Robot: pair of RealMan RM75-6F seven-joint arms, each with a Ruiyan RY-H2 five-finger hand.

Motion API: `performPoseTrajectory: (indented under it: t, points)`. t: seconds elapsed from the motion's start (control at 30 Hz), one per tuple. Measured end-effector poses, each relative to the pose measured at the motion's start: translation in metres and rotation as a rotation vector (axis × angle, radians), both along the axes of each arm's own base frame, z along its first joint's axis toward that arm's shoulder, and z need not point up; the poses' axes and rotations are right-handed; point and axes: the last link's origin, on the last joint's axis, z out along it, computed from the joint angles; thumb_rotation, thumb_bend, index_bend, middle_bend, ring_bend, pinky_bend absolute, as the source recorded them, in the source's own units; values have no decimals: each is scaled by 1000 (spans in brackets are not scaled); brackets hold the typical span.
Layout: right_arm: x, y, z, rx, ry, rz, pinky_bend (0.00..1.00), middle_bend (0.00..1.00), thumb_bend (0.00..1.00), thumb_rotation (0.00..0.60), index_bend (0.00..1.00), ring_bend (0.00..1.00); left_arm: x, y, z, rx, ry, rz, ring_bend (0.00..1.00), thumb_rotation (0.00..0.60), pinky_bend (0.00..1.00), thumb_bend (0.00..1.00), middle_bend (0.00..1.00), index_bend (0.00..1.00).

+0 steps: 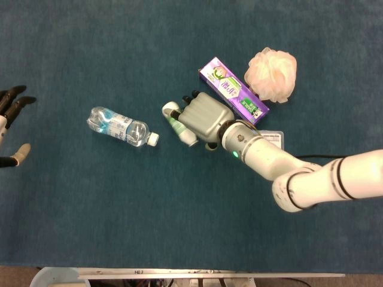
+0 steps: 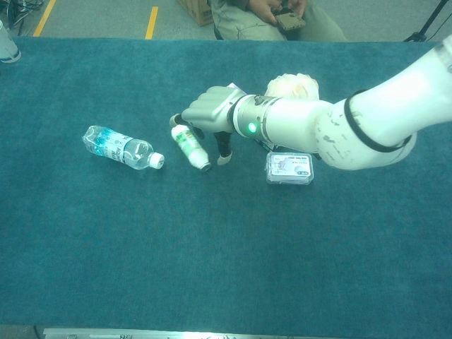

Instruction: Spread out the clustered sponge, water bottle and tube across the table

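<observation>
Head view. The right robot hand (image 1: 202, 115) is seen palm down on the teal desk (image 1: 179, 209), its fingers draped over the tube (image 1: 178, 124), which lies flat against and partly under the fingertips on the hand's left side. Whether the tube is actually gripped or merely covered cannot be told from this angle. The water bottle (image 1: 121, 127) lies on its side well to the left of this hand, cap pointing toward it, apart from the tube. A purple box (image 1: 233, 88) lies just beyond the hand on its far right, and the pink sponge (image 1: 273, 74) sits further right of the box, touching or nearly touching its end. A clear plastic case (image 1: 272, 137) is partly hidden under the right forearm. The left robot hand (image 1: 12, 128) is recorded at the left edge of the frame, fingers spread apart and nothing held, well away from all items.

Chest view. The right robot hand (image 2: 209, 113) is seen arched over the tube (image 2: 191, 146), fingertips touching the desk (image 2: 226, 247) around it; the thumb is down beside the tube's capped end. The water bottle (image 2: 121, 147) lies to the hand's left, near the tube but not touching it. The clear plastic case (image 2: 289, 167) lies beneath the forearm, nearer the robot. The sponge (image 2: 292, 85) shows behind the wrist. The left robot hand is not shown here.
</observation>
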Motion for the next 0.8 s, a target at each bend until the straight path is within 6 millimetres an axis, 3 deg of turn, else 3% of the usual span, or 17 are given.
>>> performPoseTrajectory:
  t: [0.43,0.8]
  points:
    - [-9,5,8,18,16,-4,180,380,133,600,0,147,1,0,1,-3,0,-5,89,600,210,316,72,138]
    - [-22,-7,53,-47,-51,-33,180,380,133,599,8,148,5,5,0,-6,1,-22,89,600,206,316,73,139]
